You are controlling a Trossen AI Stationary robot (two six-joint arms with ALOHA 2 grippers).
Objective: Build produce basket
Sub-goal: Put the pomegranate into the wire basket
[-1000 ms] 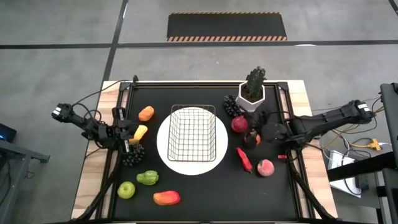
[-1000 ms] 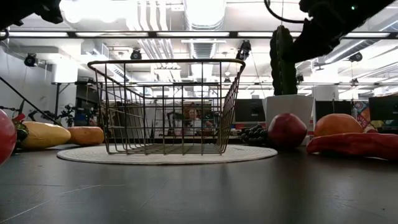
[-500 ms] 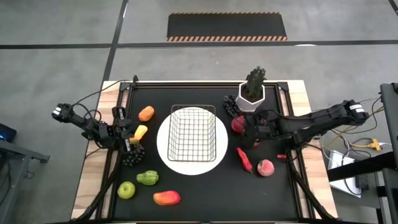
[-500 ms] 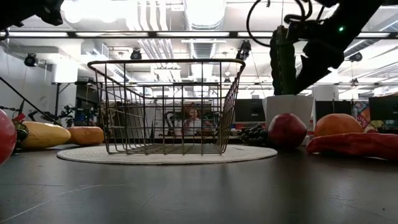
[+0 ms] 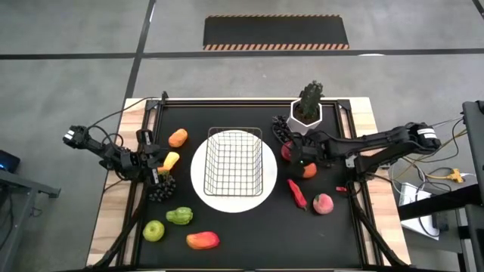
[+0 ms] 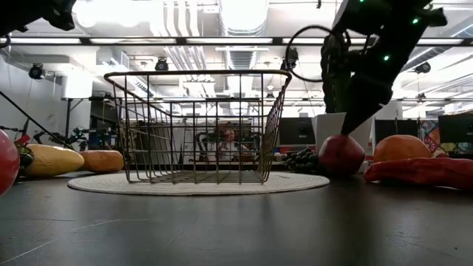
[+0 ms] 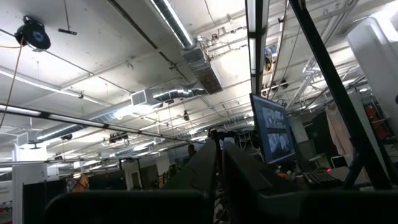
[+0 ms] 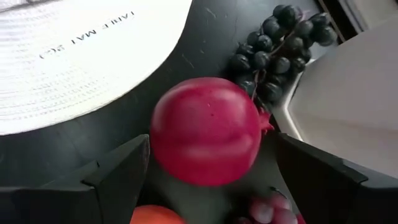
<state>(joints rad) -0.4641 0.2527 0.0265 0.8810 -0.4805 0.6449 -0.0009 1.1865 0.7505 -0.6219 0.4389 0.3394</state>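
Note:
The wire mesh basket (image 5: 234, 160) stands empty on a round white plate (image 5: 203, 189) at mid-table. My right gripper (image 8: 211, 144) is open just above a dark red round fruit (image 8: 205, 130), one finger on either side of it; a gap shows at one finger. The fruit lies on the table right of the plate (image 5: 290, 149), beside a dark grape bunch (image 8: 273, 50). My left gripper (image 5: 155, 165) rests shut at the table's left edge, pointing up, near a yellow mango (image 5: 171, 160) and another dark grape bunch (image 5: 161, 187).
A potted plant in a white pot (image 5: 307, 109) stands just behind the red fruit. An orange fruit (image 5: 307, 171), a red chili (image 5: 297, 193) and a peach (image 5: 323, 203) lie at the right. An orange (image 5: 178, 137), a green pepper (image 5: 179, 216), a green apple (image 5: 154, 230) and a red-yellow mango (image 5: 202, 240) lie at the left.
My right gripper has gone toward the table's left and down, from over the orange fruit to over the dark red fruit, staying open. The fruits have not moved.

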